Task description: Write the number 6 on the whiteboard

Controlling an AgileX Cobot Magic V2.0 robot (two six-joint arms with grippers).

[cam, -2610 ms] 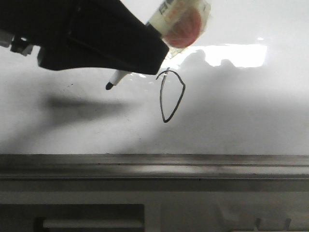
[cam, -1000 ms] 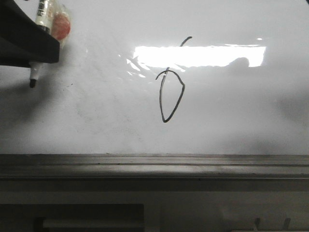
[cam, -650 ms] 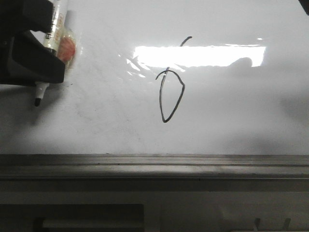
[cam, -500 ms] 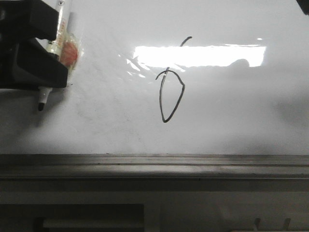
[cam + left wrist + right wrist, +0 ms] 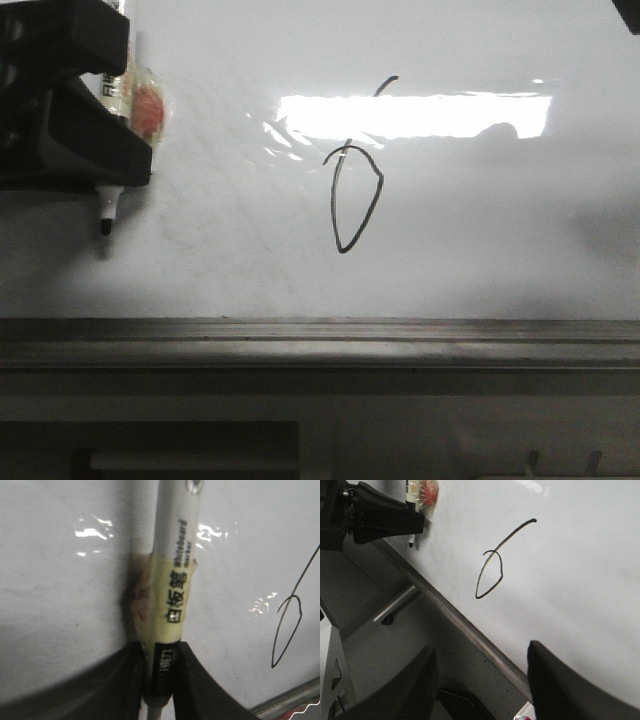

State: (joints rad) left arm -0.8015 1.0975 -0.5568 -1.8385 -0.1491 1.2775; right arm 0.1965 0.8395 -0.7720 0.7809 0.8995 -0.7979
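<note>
The number 6 (image 5: 352, 200) is a thin black teardrop loop with a curved tail on the whiteboard (image 5: 500, 220); it also shows in the left wrist view (image 5: 287, 630) and right wrist view (image 5: 492, 572). My left gripper (image 5: 95, 150) is at the far left of the board, shut on a white marker (image 5: 175, 580) wrapped in yellowish tape. The marker's black tip (image 5: 104, 226) points down, well left of the 6; whether it touches the board I cannot tell. My right gripper (image 5: 480, 680) is open and empty, back from the board's lower edge.
A grey metal ledge (image 5: 320, 340) runs along the whiteboard's bottom. A bright rectangular glare (image 5: 415, 115) lies across the 6's tail. A grey surface with a metal bar (image 5: 395, 605) lies below the ledge.
My left gripper with the marker left the 6, went to the far left of the board, then moved down and slightly right. The 6's tail, earlier hidden, now shows.
</note>
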